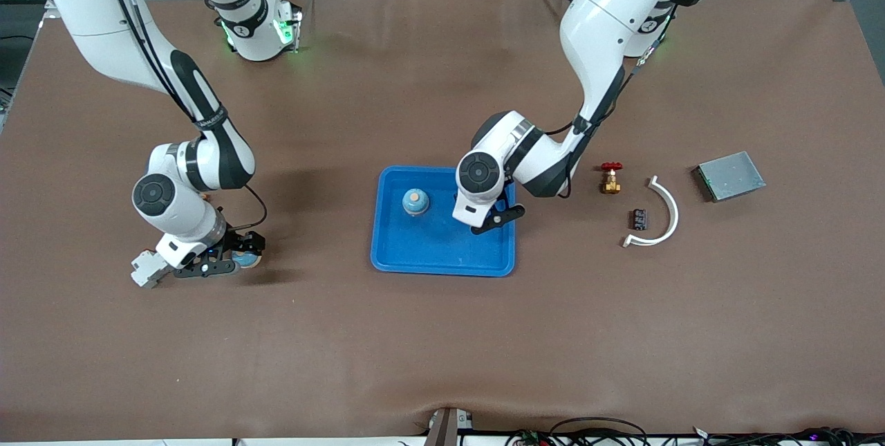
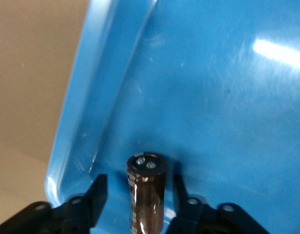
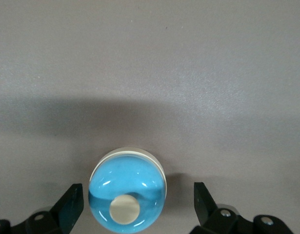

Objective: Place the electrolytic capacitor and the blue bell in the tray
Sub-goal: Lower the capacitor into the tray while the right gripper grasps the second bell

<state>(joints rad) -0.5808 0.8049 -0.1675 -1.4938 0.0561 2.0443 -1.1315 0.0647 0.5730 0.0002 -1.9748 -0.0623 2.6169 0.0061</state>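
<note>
1. Hovering over the tray (image 1: 442, 256) in the middle of the front view, the left gripper (image 2: 139, 180) is holding its jaws partly open; nothing is being gripped.
2. Between its fingers (image 2: 96, 195) the electrolytic capacitor (image 2: 146, 192) is showing as a dark brown cylinder with a black end cap and two small silvery terminals; blue is showing on both sides of it, so the fingers are standing clear of it; it is sitting close to the raised rim at the tray's end toward the left arm; whether it is standing or lying I cannot tell.
3. The tray is lying flat on the brown table (image 1: 442, 363); it is bright blue, shallow and glossy, with rounded corners.
4. In the tray's upper part an other blue bell (image 1: 415, 202) is resting, a light-blue dome with a pale knob.
5. In the lower part of the frame toward the right arm's end, the right gripper (image 3: 138, 192) is down at the table with its jaws wide apart.
6. The blue bell (image 3: 127, 192) is sitting on the table between those fingers, touched by neither; it is a shiny sky-blue dome on a white base, with a cream knob on top.
7. Toward the left arm's end, a red-handled valve (image 1: 610, 178), a small black part (image 1: 639, 219), a white curved strip (image 1: 660, 214) and a grey flat box (image 1: 730, 175) are lying on the table.
</note>
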